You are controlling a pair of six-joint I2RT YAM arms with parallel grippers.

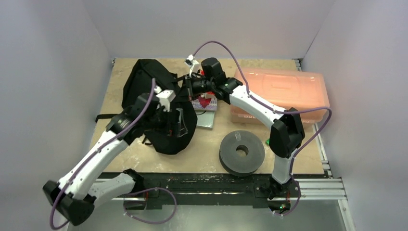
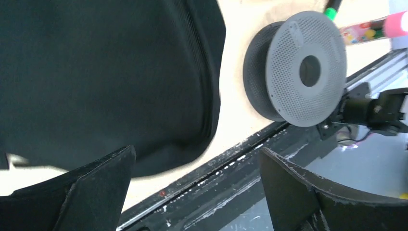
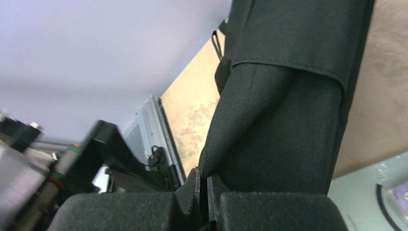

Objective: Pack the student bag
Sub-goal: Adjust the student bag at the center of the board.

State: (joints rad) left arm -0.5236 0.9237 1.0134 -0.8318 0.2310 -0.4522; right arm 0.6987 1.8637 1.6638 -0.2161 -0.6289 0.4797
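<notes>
Right gripper (image 3: 202,192): fingers were pressed together, pinching a fold of the student bag (image 3: 288,96). Student bag: black woven cloth with stitched seams, floppy, lay on the table (image 1: 207,144) beneath the left gripper (image 2: 197,192) and against the right one. Left gripper: jaws stood wide apart, empty, over the bag's edge. Grey perforated spool (image 2: 298,67): stood beyond the left gripper's right finger. Printed packet (image 1: 206,102): lay just below the right gripper; its lettering was too small to read.

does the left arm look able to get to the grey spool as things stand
Probably yes. The left gripper is open and empty above the student bag, and the spool lies flat on the table just beside the bag, with nothing between them.
</notes>
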